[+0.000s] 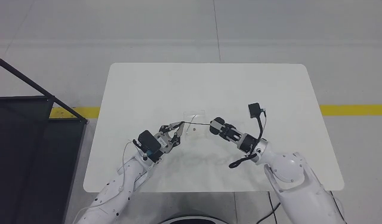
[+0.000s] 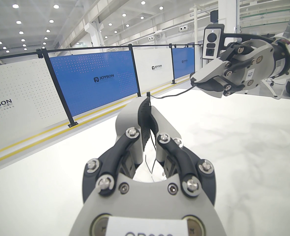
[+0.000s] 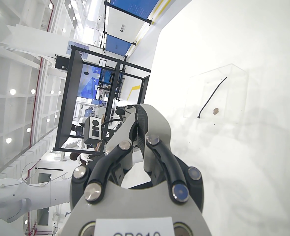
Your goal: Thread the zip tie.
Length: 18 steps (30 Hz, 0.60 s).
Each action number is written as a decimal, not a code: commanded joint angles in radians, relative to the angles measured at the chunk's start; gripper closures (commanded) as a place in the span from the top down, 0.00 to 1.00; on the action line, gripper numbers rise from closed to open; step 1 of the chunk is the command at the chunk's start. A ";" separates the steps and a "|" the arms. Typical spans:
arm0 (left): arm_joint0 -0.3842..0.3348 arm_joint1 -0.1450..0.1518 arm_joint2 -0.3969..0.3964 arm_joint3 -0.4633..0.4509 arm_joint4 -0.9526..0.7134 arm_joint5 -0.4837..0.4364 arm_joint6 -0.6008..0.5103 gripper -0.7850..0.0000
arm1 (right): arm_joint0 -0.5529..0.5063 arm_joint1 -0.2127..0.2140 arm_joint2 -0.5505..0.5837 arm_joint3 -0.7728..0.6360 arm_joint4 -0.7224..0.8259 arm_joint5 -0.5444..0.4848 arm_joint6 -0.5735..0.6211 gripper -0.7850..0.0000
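White tabletop point(image 1: 274, 98) lies under the work. Above its middle the zip tie point(image 1: 197, 125) is held as a thin black span between two grippers. One end is pinched by the left gripper point(image 2: 147, 101), its pads pressed together on the strap, and the other end is pinched likewise by the right gripper point(image 2: 195, 81). Which end carries the head cannot be told. Slippage is judged the main risk: the strap is thin and springy, so slight misalignment could make the tail miss the slot or flick free. Beneath the span, a clear box point(image 3: 236, 94) holding a spare tie point(image 3: 211, 96) could be knocked. Ample bare surface is left toward the far and side edges.
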 commanded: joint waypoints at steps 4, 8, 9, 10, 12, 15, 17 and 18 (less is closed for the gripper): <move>0.000 0.000 -0.010 -0.017 -0.073 -0.072 -0.024 0.00 | -0.018 0.003 0.013 -0.008 0.003 -0.021 0.005 0.00; -0.010 0.002 -0.033 -0.015 -0.116 -0.133 -0.043 0.00 | -0.041 0.008 0.032 -0.018 0.010 -0.051 0.021 0.00; -0.010 0.002 -0.035 -0.016 -0.117 -0.137 -0.045 0.00 | -0.046 0.009 0.035 -0.021 0.010 -0.055 0.023 0.00; -0.010 0.002 -0.035 -0.017 -0.117 -0.138 -0.048 0.00 | -0.050 0.009 0.037 -0.024 0.011 -0.057 0.023 0.00; -0.011 0.001 -0.033 -0.018 -0.114 -0.138 -0.053 0.00 | -0.053 0.010 0.036 -0.029 0.007 -0.056 0.022 0.00; -0.014 -0.001 -0.030 -0.017 -0.109 -0.138 -0.060 0.00 | -0.051 0.009 0.028 -0.032 0.005 -0.051 0.018 0.00; -0.015 -0.002 -0.027 -0.014 -0.105 -0.136 -0.064 0.00 | -0.050 0.008 0.023 -0.033 0.003 -0.048 0.014 0.00; -0.016 -0.003 -0.025 -0.011 -0.103 -0.134 -0.066 0.00 | -0.049 0.008 0.021 -0.033 0.002 -0.048 0.012 0.00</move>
